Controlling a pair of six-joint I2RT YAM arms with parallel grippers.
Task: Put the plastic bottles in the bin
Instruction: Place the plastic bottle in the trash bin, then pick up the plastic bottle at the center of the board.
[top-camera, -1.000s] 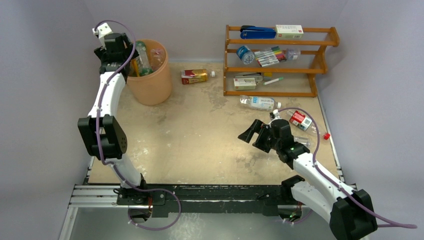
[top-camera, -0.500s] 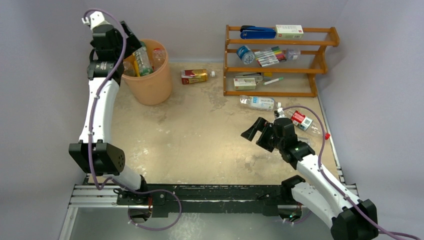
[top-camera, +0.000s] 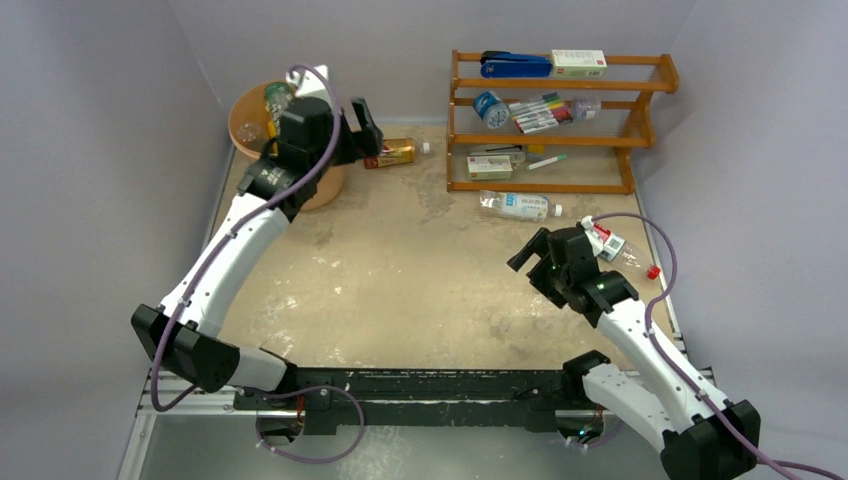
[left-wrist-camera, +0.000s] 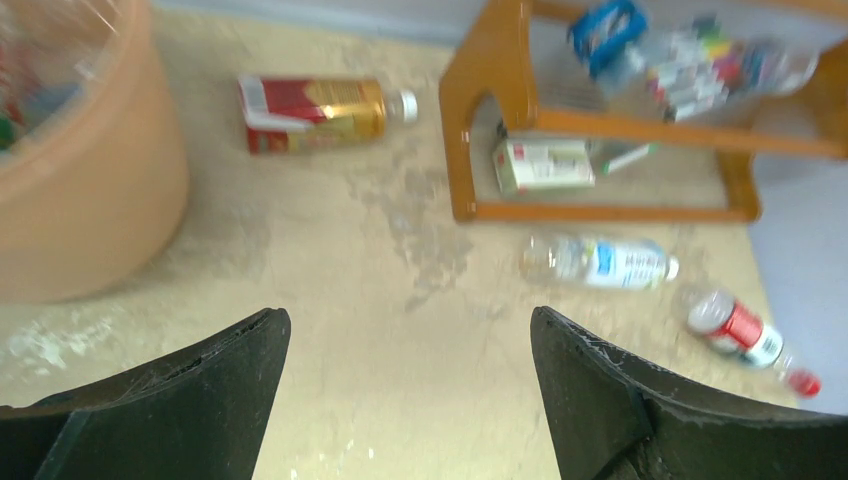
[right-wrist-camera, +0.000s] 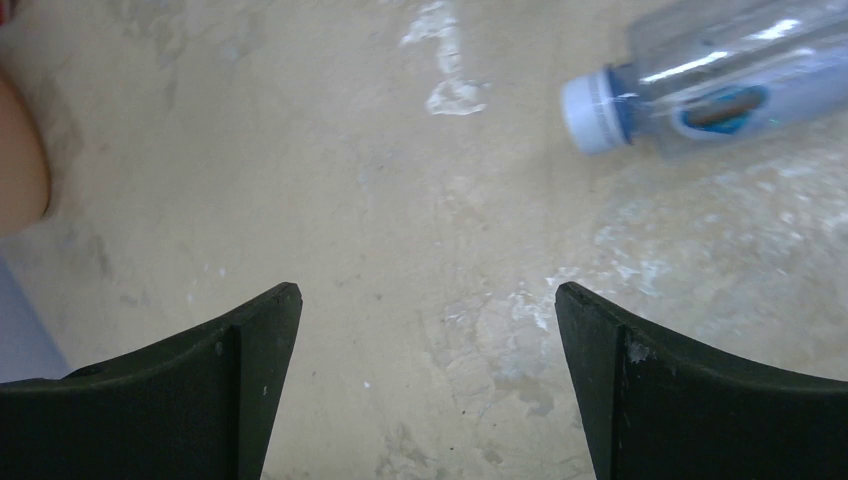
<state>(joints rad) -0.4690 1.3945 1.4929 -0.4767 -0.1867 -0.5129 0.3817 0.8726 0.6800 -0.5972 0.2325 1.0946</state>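
Left side: the left claw (left-wrist-camera: 408, 325) is hovering over the beige counter (top-camera: 400, 290), its fingers standing apart with nothing between them.
Right side: the right claw (right-wrist-camera: 428, 295) is hanging low above bare counter, its fingers spreading wide and gripping nothing.
Bin: the round peach-orange plastic bin (left-wrist-camera: 90, 200) is sitting close on the left claw's left, with several clear bottles showing inside.
Boxy bottle: the boxy red-and-gold plastic bottle (left-wrist-camera: 315, 112) is lying on its side ahead of the left claw and slightly to its left. Its white cap is pointing toward the brown wooden rack (left-wrist-camera: 480, 120).
Blue bottle: the clear plastic bottle with a blue-and-white label (top-camera: 515, 206) is lying flat near the right claw, ahead of it and off to one side.
Red bottle: the clear plastic bottle with a red label (left-wrist-camera: 745, 335) is lying far to the left claw's right, just beside the right claw's wrist.
Handling: all three are probably going to feel light and thin-walled, denting under a hard squeeze. The round ones are likely to roll and slip, while the boxy one is offering flat faces.
Hold: taking each across mid-body, over the label and spanning the short width, is looking safer than pinching cap or neck.
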